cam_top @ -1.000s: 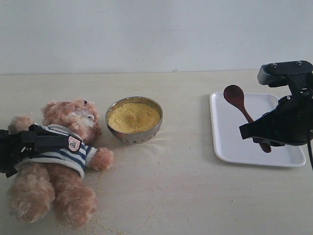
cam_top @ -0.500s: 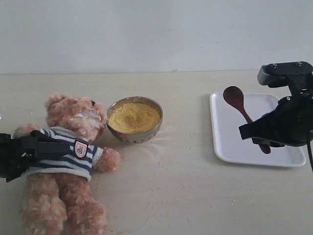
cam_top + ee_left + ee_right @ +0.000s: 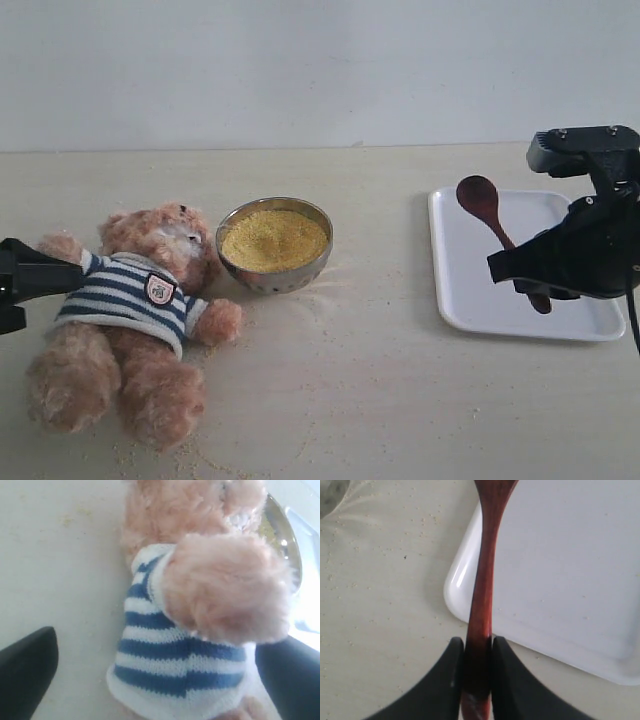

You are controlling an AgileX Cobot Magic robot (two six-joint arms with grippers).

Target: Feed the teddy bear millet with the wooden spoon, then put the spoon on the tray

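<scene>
1 teddy bear [image 3: 130, 320] lay on its back just left of the steel bowl [image 3: 275, 282] in the exterior view, its head almost at the bowl's rim and its feet pointing away from it. 1 mass of millet [image 3: 274, 240] filled that bowl, and stray grains were scattered on the table [image 3: 390, 400] around the bowl and beside the bear's legs. 1 wooden spoon [image 3: 482, 200] was held well to the right of the bowl, tilted, with its oval head raised over the edge of the tray [image 3: 565, 215] nearest the bowl. This 1 white tray lay flat, well apart from the bowl.

2 arms were in view. The right gripper [image 3: 478, 647] hung above the tray's near edge, and its jaws were clamped on the lower end of the spoon's handle. The left gripper [image 3: 160, 677] reached in at a downward slant from the side of the bear farthest from the bowl. Its jaws stood wide apart, 1 on either side of the bear's striped shirt, and gripped nothing.
</scene>
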